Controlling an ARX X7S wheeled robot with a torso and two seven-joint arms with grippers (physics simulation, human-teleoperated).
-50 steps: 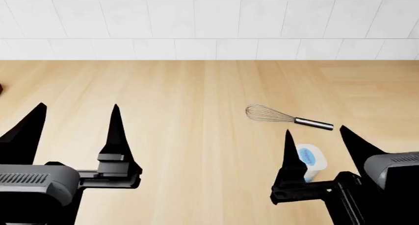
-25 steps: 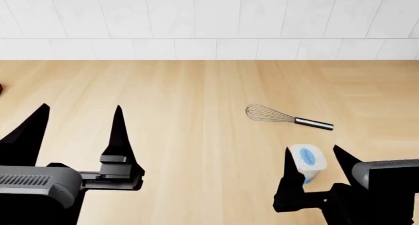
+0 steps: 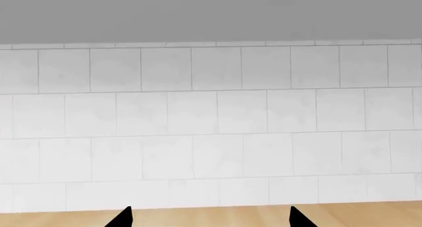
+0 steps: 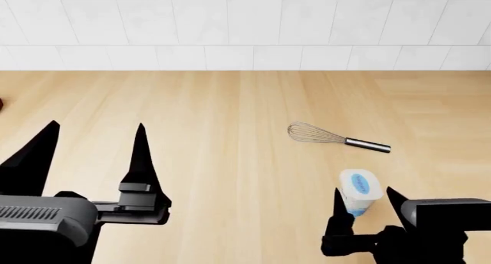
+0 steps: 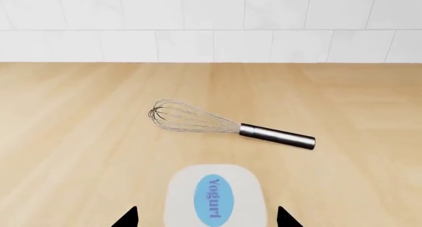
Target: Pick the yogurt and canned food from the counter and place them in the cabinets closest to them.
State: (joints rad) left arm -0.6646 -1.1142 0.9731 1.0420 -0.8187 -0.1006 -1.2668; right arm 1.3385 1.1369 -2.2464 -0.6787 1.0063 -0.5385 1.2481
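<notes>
The yogurt (image 4: 360,189), a white cup with a blue oval on its lid, stands upright on the beige counter (image 4: 230,103). My right gripper (image 4: 365,192) is open, one fingertip on each side of the cup. In the right wrist view the yogurt (image 5: 214,197) sits between the tips of the right gripper (image 5: 207,208), with a gap on both sides. My left gripper (image 4: 96,124) hovers open over bare counter at the left, holding nothing. The left wrist view shows the left gripper (image 3: 210,209) facing the tiled wall. The canned food is out of view.
A wire whisk (image 4: 337,138) lies on the counter just beyond the yogurt, and the whisk (image 5: 218,123) shows again in the right wrist view. White tiled wall (image 4: 245,28) runs along the counter's back. A dark red sliver (image 4: 2,104) shows at the left edge.
My right gripper has drawn back toward me and lower, so its fingertips now flank the yogurt instead of reaching past it. The yogurt, the whisk and the left gripper have barely moved.
</notes>
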